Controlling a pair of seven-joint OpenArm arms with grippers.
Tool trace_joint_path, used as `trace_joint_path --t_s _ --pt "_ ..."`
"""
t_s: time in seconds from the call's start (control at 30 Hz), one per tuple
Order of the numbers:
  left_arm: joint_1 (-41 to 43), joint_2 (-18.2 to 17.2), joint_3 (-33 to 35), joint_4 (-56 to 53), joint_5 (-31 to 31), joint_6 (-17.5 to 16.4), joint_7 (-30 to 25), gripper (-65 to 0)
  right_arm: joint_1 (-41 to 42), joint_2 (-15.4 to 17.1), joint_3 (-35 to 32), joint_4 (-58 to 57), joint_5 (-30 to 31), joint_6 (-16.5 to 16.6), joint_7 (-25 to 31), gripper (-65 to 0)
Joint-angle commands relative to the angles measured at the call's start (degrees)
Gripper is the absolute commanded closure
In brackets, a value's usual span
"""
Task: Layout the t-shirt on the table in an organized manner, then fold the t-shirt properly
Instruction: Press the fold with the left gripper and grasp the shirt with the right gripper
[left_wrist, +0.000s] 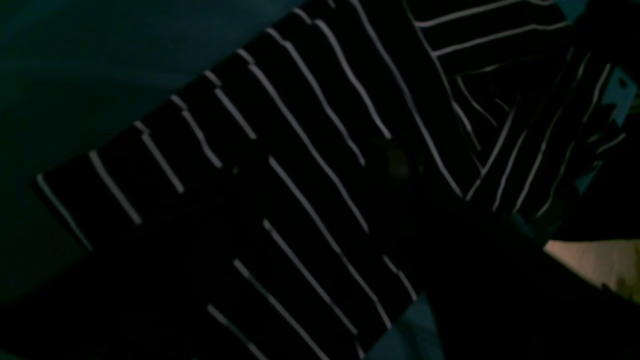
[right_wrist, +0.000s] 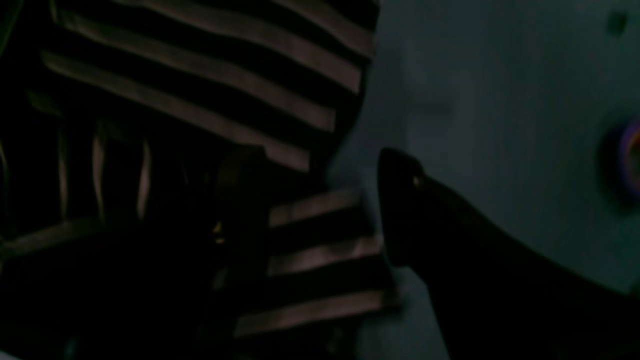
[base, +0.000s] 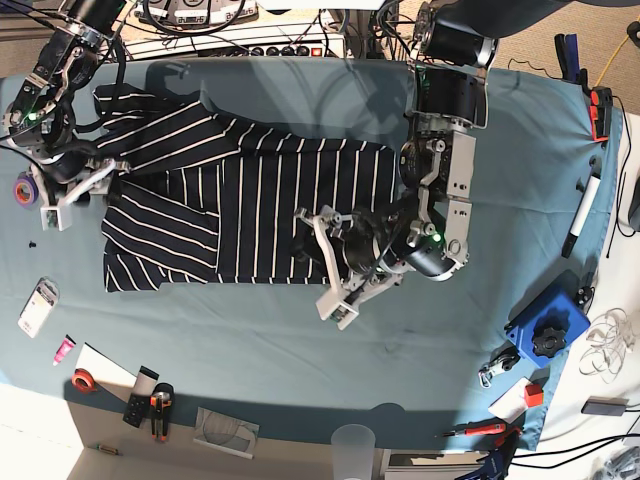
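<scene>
The t-shirt (base: 240, 205) lay spread across the teal tabletop (base: 300, 340), one sleeve folded in over its body. The left hand (base: 328, 255) hovered at its hem with jaws part open, holding nothing; the right hand (base: 80, 195) stood spread at the sleeve edge, gripping no cloth

Tan floor (base: 560, 25) beyond the far edge, cable-cluttered shelf (base: 250, 35), sunlit white strip (base: 40, 420) nearby
</scene>
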Motion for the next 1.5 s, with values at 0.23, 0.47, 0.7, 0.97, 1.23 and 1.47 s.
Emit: trace_joint_path --t_s 0.23,0.47,0.7,0.97,1.23,1.47 --pt "-0.20 0.44 -0.02 0.87 -0.98 -0.37 -1.42 -31.3 1.53 1.05 12.35 0.44 5.77 2.05 8.48 -34.7" --pt "-0.20 0.46 -0.02 0.87 -1.01 -0.37 -1.42 -31.3 1.51 1.03 13.66 -12.50 15.67 6.84 1.97 -34.7" --pt "-0.20 0.46 -0.02 0.87 -0.98 -0.37 -1.46 -31.3 1.53 1.01 13.66 -26.40 25.38 12.08 1.88 -34.7" --pt "-0.20 0.46 -0.02 0.87 -0.98 -0.35 -1.46 -31.3 6.45 0.85 13.66 -26.56 28.59 12.08 -0.07 -34.7" --pt "-0.20 0.48 -0.02 0.87 -0.81 -0.35 -1.44 -31.3 11.30 -2.71 10.19 -26.58 17.79 8.33 1.81 -34.7" --pt "-0.15 0.46 -0.02 0.87 -0.79 -0.35 -1.40 -31.3 11.02 -4.24 -0.66 -26.58 11.41 2.80 6.14 -34.7"
